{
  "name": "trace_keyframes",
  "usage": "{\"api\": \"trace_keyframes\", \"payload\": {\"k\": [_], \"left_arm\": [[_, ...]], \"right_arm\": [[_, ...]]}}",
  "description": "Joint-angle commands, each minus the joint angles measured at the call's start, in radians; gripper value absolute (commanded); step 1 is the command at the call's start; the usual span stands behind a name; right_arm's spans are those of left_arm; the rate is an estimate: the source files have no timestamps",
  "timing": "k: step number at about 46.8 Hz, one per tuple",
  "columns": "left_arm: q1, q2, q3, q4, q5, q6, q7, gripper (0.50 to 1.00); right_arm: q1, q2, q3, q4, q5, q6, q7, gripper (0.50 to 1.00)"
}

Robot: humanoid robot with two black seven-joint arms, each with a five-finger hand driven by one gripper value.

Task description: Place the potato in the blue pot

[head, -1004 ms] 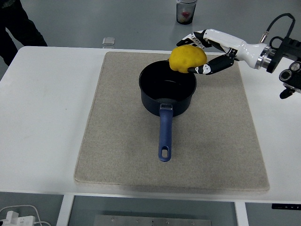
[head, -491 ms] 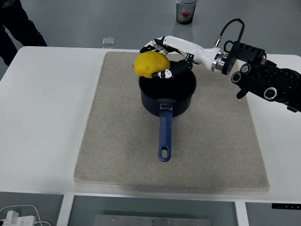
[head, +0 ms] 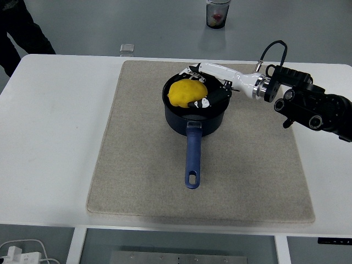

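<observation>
The robot's right hand [head: 204, 88], white-backed with black fingers, sits over the open mouth of the pot just above the middle of the frame, its fingers curled around a lumpy, bright yellow potato [head: 187, 92]. One black fingertip with a white patch presses against the potato's lower right side, and other fingers show along its upper edge. The potato is low inside the rim of the round, dark blue metal pot [head: 195, 118], toward the pot's left side; whether it touches the pot's bottom cannot be told. The hand's white forearm runs slightly down and to the right across the pot's far rim to a silver wrist ring, and beyond it the black arm with its round lenses and a looping cable reaches to the right edge of the frame.

The pot's long blue handle [head: 192, 157], with a hanging hole at its end, points straight down toward the bottom of the frame. The pot stands on a large rectangular beige felt mat [head: 137, 159], which covers the middle of the white table [head: 49, 137].

At the top centre, beyond the table, a clear plastic cup [head: 218, 14] stands on the grey floor, and a small square silver object [head: 126, 48] lies at upper left of the mat's far edge. A person's dark clothing [head: 16, 27] shows in the upper left corner.
</observation>
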Motion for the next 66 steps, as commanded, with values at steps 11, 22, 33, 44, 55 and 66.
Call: {"api": "trace_keyframes", "payload": {"k": [11, 22, 33, 44, 55, 66], "left_arm": [[0.0, 0.0, 0.0, -0.001, 0.0, 0.0, 0.0, 0.996], [0.0, 0.0, 0.0, 0.001, 0.0, 0.0, 0.0, 0.996], [0.0, 0.0, 0.0, 0.001, 0.0, 0.0, -0.002, 0.996], [0.0, 0.0, 0.0, 0.001, 0.0, 0.0, 0.0, 0.996], [0.0, 0.0, 0.002, 0.001, 0.0, 0.0, 0.0, 0.996], [0.0, 0.0, 0.0, 0.001, 0.0, 0.0, 0.0, 0.996]], "right_arm": [[0.0, -0.024, -0.001, 0.0, 0.006, 0.0, 0.0, 0.5], [0.0, -0.022, -0.001, 0.0, 0.004, -0.003, 0.0, 0.5], [-0.013, -0.022, 0.003, -0.014, 0.009, -0.002, 0.0, 0.647], [-0.011, -0.022, 0.006, -0.014, 0.01, 0.001, 0.0, 0.924], [-0.01, -0.022, 0.008, -0.014, 0.01, 0.0, 0.0, 0.926], [-0.002, -0.027, 0.089, -0.005, 0.013, 0.024, 0.0, 0.926]]}}
